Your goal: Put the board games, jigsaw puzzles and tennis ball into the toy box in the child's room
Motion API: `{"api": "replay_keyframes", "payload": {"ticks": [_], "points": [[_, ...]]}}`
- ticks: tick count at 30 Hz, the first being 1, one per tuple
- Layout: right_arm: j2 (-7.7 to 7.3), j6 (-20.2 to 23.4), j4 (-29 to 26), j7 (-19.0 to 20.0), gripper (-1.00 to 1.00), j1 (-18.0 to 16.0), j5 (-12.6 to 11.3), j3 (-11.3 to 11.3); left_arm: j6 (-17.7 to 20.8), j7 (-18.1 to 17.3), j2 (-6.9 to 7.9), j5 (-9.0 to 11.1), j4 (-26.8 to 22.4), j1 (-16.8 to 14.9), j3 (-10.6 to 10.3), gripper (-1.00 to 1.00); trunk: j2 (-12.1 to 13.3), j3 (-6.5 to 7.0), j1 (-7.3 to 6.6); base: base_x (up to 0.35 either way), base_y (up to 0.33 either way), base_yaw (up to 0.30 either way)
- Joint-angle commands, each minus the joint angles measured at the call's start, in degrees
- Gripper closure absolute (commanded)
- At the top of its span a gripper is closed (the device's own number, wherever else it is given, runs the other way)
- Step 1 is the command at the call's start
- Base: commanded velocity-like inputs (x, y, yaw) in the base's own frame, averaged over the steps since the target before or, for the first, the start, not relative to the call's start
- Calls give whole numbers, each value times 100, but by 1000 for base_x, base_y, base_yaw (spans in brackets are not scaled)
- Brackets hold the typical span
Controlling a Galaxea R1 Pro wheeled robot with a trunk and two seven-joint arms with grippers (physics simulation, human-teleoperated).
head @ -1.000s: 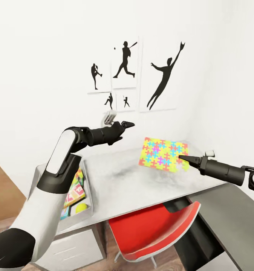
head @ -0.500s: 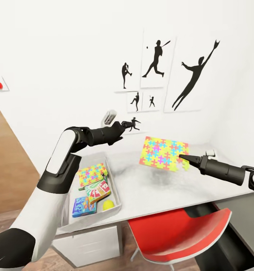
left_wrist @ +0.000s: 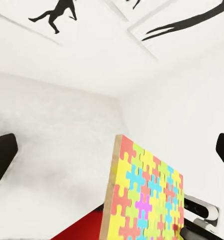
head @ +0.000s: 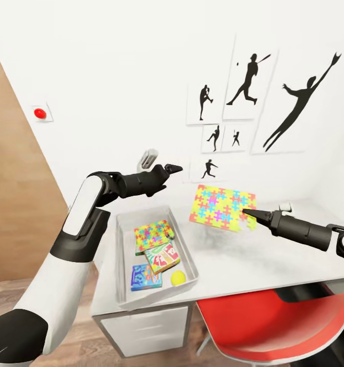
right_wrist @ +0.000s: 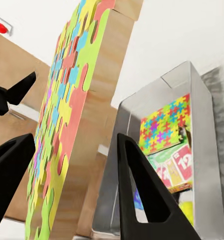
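The puzzle hangs above the table, tilted, pinched at its right edge by your right gripper; the right wrist view shows the board between the two dark fingers, which are closed on it. It sits up and to the right of the box, close beside it.

Step in hand, as I judge it: carry the puzzle left, over the box, then lower and release. Flatten the tilt before you let go, so a corner does not catch the rim. Aim for the bare far end or straight onto the stack.

Box contents: a second puzzle, a red game, a blue game, and the ball near the front corner. A third game may lie under these; the view is too cluttered to say.

Your left gripper hovers above the box's far end, holding nothing. Its jaws look parted in the left wrist view. Keep it clear of the drop path.
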Motion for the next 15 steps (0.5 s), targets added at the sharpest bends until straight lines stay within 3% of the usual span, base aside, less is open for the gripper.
{"api": "replay_keyframes", "payload": {"ticks": [1, 6, 15], "points": [[-7, 2, 1, 16, 100, -24, -52, 30, -1, 60, -1, 58, -4, -7, 3, -100, -14, -13, 4, 0, 262, 244], [-7, -1, 1, 6, 100, -4, -52, 30, -1, 60, -1, 53, -5, -7, 1, -100, -14, -13, 4, 0, 164, 265], [23, -2, 1, -116, 100, 41, -52, 30, -1, 60, -1, 52, -5, -7, 0, -100, -14, -13, 4, 0, 48, 281]]}}
